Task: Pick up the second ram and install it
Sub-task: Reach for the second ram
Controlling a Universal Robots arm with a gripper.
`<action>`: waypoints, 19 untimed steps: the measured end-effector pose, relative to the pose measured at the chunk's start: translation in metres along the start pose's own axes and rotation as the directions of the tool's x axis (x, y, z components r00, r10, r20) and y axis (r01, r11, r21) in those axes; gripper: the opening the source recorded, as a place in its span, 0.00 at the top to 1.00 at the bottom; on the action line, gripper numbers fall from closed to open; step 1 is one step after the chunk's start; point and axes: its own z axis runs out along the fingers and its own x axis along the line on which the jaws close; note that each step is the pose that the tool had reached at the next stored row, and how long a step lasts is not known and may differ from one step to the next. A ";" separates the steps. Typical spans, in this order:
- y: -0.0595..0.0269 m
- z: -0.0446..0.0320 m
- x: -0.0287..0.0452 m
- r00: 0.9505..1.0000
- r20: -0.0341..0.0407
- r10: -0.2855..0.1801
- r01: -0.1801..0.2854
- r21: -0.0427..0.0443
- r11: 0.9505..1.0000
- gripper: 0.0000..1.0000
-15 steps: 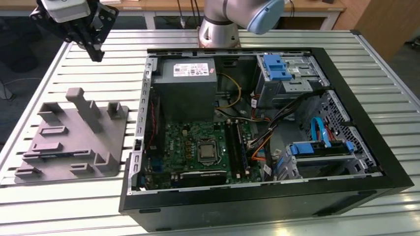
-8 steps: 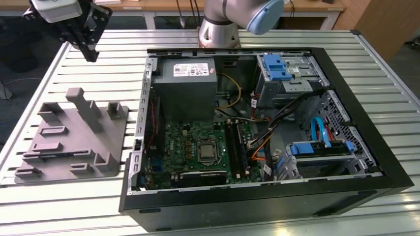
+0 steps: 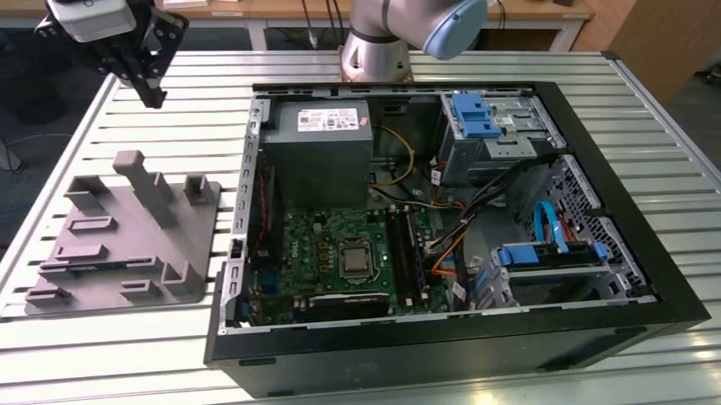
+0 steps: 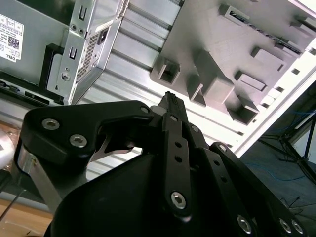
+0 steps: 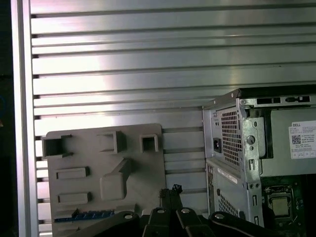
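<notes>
The second ram (image 3: 100, 265) is a thin dark blue stick lying in a groove of the grey holder block (image 3: 186, 253) on the slatted table, at the exterior view's left. In the first wrist view the ram (image 5: 84, 216) shows near the holder's (image 5: 94, 155) edge. In the second wrist view the ram (image 4: 252, 28) is a dark strip on the holder (image 4: 207, 29). My gripper (image 3: 152, 98) hangs high over the table beyond the holder, well apart from the ram. In both wrist views its fingers (image 4: 170, 98) (image 5: 176, 189) meet at the tips, shut on nothing.
An open computer case (image 3: 647, 278) lies on its side at the exterior view's right. It holds a green board (image 3: 321, 232) with black memory slots (image 3: 403, 249), a grey power-supply box (image 3: 321, 143) and blue drive brackets (image 3: 474, 114). The arm's base (image 3: 377, 51) stands behind the case.
</notes>
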 end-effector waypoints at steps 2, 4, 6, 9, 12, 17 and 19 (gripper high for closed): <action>-0.0001 0.0018 0.0001 1.000 0.000 0.000 0.000 0.000 1.000 0.90; -0.0001 0.0034 0.0002 1.000 0.000 0.000 0.000 0.000 1.000 0.90; -0.0002 0.0047 0.0002 1.000 0.000 0.000 0.000 0.000 1.000 0.90; -0.0003 0.0061 0.0002 1.000 0.000 0.000 0.000 0.000 1.000 0.90; -0.0003 0.0062 0.0003 1.000 0.000 0.000 0.000 0.000 1.000 0.90; -0.0003 0.0063 0.0003 1.000 0.000 0.000 0.000 0.000 1.000 0.90; -0.0003 0.0064 0.0003 1.000 0.000 0.000 0.000 0.000 1.000 0.90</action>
